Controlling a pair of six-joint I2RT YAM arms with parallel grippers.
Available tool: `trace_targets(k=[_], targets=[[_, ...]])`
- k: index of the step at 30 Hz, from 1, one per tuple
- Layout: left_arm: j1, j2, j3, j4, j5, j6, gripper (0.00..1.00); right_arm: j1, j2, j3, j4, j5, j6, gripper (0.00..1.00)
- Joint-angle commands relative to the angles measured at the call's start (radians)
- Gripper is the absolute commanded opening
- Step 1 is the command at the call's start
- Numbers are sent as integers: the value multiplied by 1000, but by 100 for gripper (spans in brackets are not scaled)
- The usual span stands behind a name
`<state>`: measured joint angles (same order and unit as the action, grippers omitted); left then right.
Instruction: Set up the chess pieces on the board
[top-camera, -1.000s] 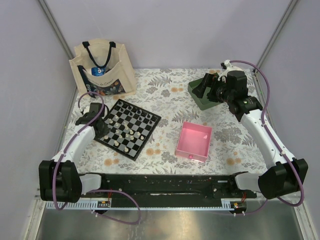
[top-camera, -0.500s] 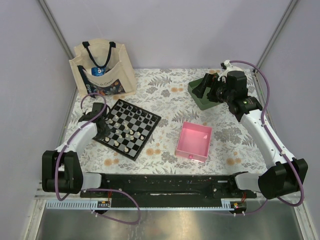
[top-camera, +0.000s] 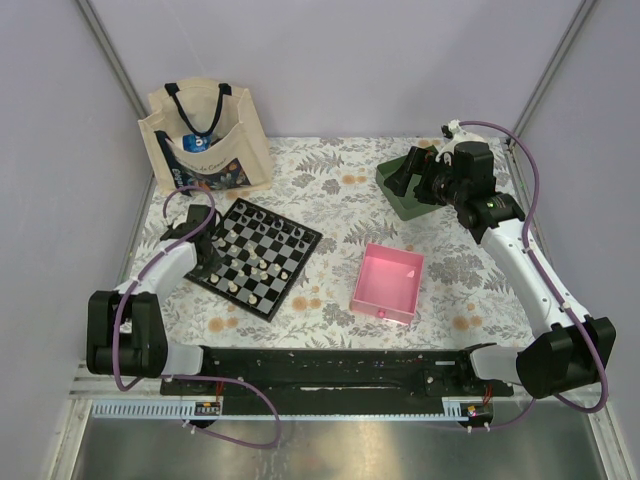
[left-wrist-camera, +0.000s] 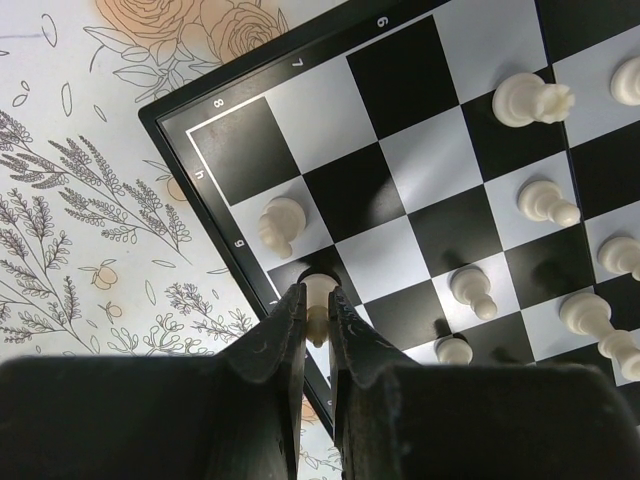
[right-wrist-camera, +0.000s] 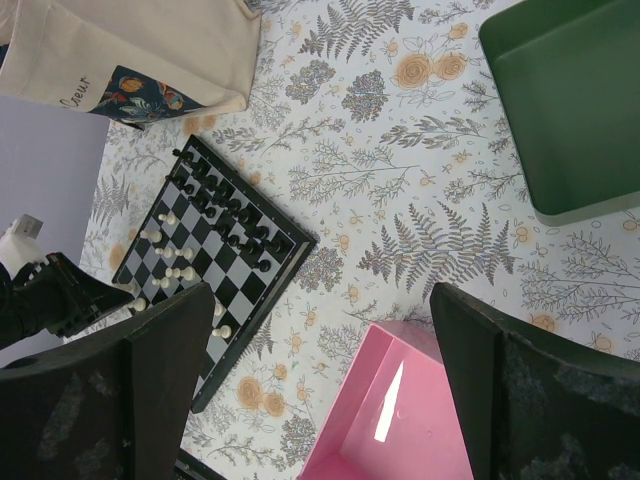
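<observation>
The checkered board (top-camera: 258, 254) lies left of centre on the table, with black chessmen along its far side and cream-white ones on its near half. My left gripper (left-wrist-camera: 317, 303) is at the board's left edge (top-camera: 205, 252), shut on a cream-white piece (left-wrist-camera: 317, 298) that stands on an edge square. Other white pieces (left-wrist-camera: 531, 101) stand nearby on the board (left-wrist-camera: 420, 150). My right gripper (top-camera: 408, 172) is open and empty, held high over the green tray (top-camera: 398, 196). The board also shows in the right wrist view (right-wrist-camera: 210, 255).
A pink square tray (top-camera: 389, 282) sits right of the board. A green tray (right-wrist-camera: 570, 100) sits at the back right. A cloth tote bag (top-camera: 205, 135) stands behind the board at the back left.
My left arm's base joint has swung a little; its gripper stays at the board's left edge. The right arm has not moved.
</observation>
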<state>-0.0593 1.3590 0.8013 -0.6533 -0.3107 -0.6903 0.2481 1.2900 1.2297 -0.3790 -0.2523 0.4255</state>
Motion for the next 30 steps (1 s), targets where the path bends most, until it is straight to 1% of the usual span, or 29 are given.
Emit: trace_targets(k=[1,2,5,8,9,11,13,14,22,24,27,30], targets=[[4,6,-5,29,-28,-17,0,6,-9,4,35,2,-5,99],[4,8,-8,29,-30,-17,1,5,-11,5,37,4,-5,99],[4,5,-11,27,-28,-18,14,5,-12,4,35,2,-7,99],[4,0,-10,27,-34,-18,20,6,-12,2,37,1,-7,99],[4,-1,-5,26,-33,-18,25,5,-15,2,35,2,-5,99],[6,-4,-5,26,-36,-17,31,5,-14,2,35,2,-7,99],[4,-9,-4,24,-36,-17,34,5,-15,2,35,1,-5,99],[4,-14,-2,23,-36,-17,37,5,-15,2,35,2,-7,99],[4,-87,13,24,1,1,41,6,-14,4,35,4,-7,99],[4,-115,15,23,18,11,46,5,-14,4,37,4,-7,99],[3,-165,21,23,41,20,50,3,-11,5,37,2,-7,99],[3,-202,44,27,70,44,56,3,-8,7,37,4,-4,99]])
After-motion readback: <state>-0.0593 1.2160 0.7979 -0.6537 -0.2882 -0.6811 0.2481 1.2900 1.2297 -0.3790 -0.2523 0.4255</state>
